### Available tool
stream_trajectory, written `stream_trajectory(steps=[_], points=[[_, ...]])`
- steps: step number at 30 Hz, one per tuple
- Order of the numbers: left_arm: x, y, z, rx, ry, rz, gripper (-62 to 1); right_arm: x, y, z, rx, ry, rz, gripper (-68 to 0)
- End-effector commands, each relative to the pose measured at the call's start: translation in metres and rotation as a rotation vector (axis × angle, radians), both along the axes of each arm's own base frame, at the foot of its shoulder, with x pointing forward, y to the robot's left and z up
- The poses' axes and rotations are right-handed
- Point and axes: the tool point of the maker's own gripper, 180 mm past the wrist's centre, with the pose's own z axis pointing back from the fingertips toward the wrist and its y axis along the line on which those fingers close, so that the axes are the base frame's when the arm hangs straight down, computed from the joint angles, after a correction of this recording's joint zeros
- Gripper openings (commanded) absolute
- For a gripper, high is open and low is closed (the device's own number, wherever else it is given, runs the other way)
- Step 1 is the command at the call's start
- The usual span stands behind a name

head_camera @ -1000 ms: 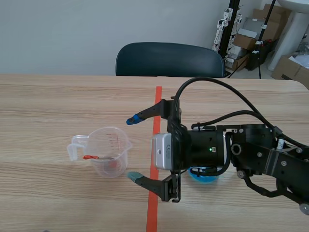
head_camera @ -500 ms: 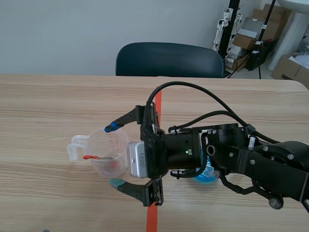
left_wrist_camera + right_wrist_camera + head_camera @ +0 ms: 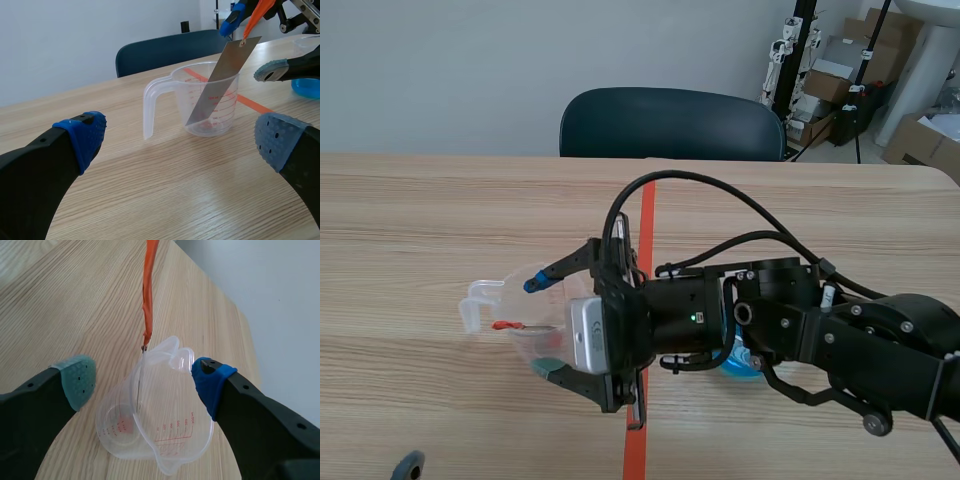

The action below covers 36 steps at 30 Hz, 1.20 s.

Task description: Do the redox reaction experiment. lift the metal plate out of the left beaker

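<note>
Shows metal plate (image 3: 220,82) leaning tilted inside clear plastic beaker (image 3: 222,117), orange tag (image 3: 148,295) rising above the beaker. Shows right gripper (image 3: 142,382) spread wide astride the beaker, left gripper (image 3: 180,142) gaping near the beaker's handle side, gripping nothing.

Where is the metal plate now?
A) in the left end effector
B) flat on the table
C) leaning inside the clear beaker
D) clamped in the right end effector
C: the metal plate leans in the clear beaker, with the right end effector open around the beaker.
</note>
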Motion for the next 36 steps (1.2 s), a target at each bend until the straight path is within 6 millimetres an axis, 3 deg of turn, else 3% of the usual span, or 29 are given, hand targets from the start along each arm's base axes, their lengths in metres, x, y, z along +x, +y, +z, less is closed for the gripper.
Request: stream_trajectory(steps=[1,11,17,23,36], points=[[-0.002,0.005,0.011,-0.007,-0.049,-0.001,1.4,0.007,0.002,0.007,0.009,-0.020,-0.009,-32.0],[-0.003,0.003,0.010,-0.003,-0.044,-0.011,1.4,0.008,0.001,0.006,0.002,-0.021,-0.016,-49.4],[-0.005,-0.005,0.005,0.015,-0.024,-0.055,1.4,0.006,0.002,0.009,0.020,-0.019,0.000,-52.6],[-0.005,-0.005,0.005,0.015,-0.023,-0.055,1.4,0.004,0.003,0.012,0.032,-0.018,0.009,-64.6],[-0.005,-0.005,0.005,0.016,-0.023,-0.055,1.4,0.004,0.004,0.017,0.062,-0.001,0.005,-65.6]])
